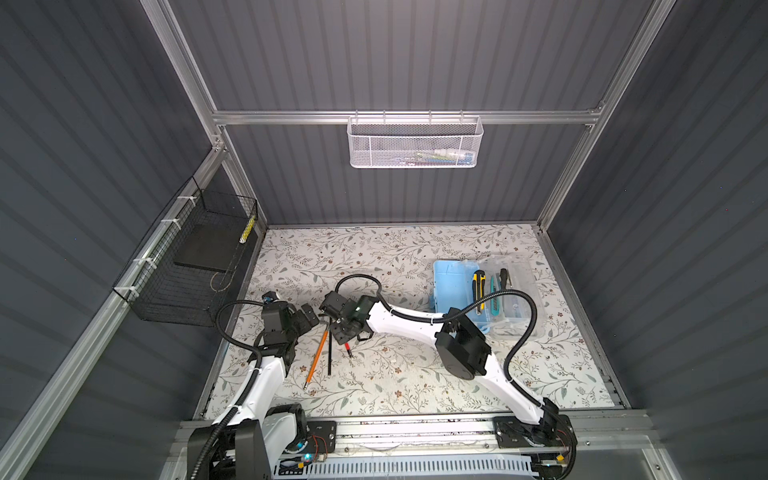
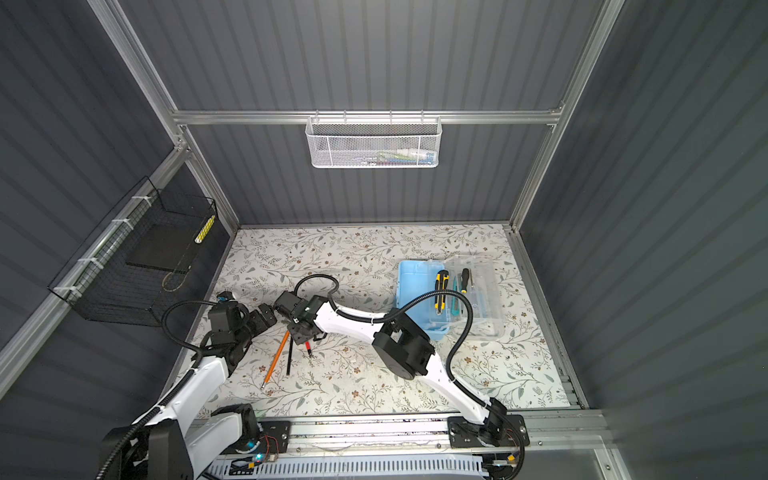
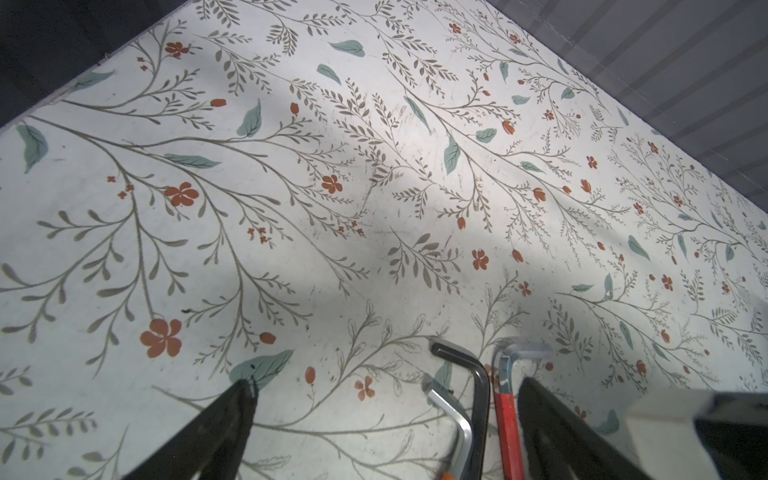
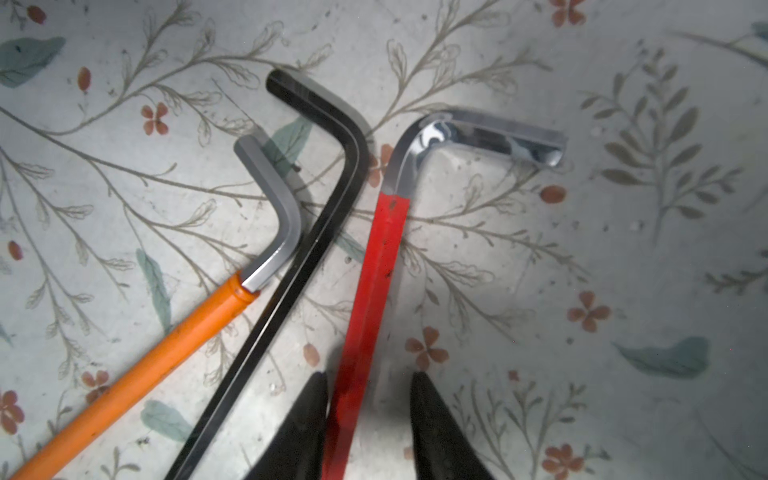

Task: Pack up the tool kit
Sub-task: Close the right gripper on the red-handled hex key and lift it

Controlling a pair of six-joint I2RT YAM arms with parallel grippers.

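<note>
Straddling the red key (image 4: 386, 257), the right tool (image 4: 370, 376) is not yet clamped, a gap at one finger (image 4: 432, 424); an uneven squeeze could swivel it into the black key (image 4: 332, 216) just beside. Left tool (image 3: 386, 382) gapes empty. Box (image 1: 451, 286) sits open, well apart.

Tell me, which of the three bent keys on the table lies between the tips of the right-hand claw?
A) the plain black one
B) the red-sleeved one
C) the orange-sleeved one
B: in the right wrist view the red-sleeved key runs between the fingertips of the right gripper, while the black key and the orange-sleeved key lie off to one side.
</note>
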